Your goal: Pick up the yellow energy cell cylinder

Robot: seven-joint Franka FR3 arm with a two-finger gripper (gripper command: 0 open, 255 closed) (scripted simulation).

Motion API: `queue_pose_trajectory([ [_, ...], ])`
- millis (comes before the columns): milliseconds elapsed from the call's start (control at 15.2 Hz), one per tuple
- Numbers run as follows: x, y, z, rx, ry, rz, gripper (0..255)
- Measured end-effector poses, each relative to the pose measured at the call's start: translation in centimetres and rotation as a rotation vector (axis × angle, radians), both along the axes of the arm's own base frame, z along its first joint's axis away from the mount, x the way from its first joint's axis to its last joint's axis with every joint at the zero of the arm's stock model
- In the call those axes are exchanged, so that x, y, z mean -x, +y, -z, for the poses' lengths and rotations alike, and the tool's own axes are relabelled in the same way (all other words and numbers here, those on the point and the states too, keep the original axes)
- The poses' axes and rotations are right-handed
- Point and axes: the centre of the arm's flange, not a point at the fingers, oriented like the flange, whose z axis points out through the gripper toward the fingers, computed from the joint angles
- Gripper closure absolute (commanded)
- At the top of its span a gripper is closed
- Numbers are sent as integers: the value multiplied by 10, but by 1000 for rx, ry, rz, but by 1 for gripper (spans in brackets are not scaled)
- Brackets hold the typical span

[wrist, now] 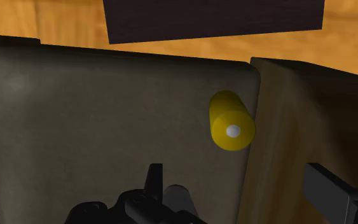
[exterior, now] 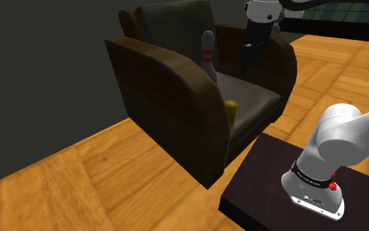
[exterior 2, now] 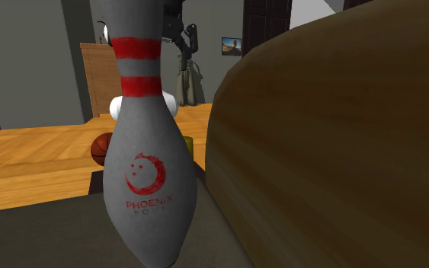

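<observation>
"Since the yellow cylinder [wrist: 231,121] stands on the seat [wrist: 107,127] just beside the armrest [wrist: 311,127], near its front edge, what worries you?"
"The pincer [wrist: 231,170] hangs over the seat, spread wide. One finger may land on the armrest, I'd judge, and nudge the cylinder off onto the floor [wrist: 69,19]."
"And the bowling pin [exterior: 208,56]?"
"Farther back; less risk."

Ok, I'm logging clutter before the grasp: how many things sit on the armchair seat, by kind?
Bowling pin: 1
Yellow cylinder: 1
Total on the armchair seat: 2
</observation>
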Motion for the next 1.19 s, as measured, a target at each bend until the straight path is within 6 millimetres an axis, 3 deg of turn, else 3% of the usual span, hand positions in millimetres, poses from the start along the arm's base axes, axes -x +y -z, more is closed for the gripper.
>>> queue_pose_trajectory([
  [132, -2, -1, 6, -6, 4, 3, 0],
  [264, -11, 0, 25, -25, 17, 13, 0],
  [594, -31, -2, 89, -84, 53, 43, 0],
  [858, -42, -6, 130, -108, 62, 73, 0],
  [1188, -49, -9, 161, -131, 65, 82, 0],
])
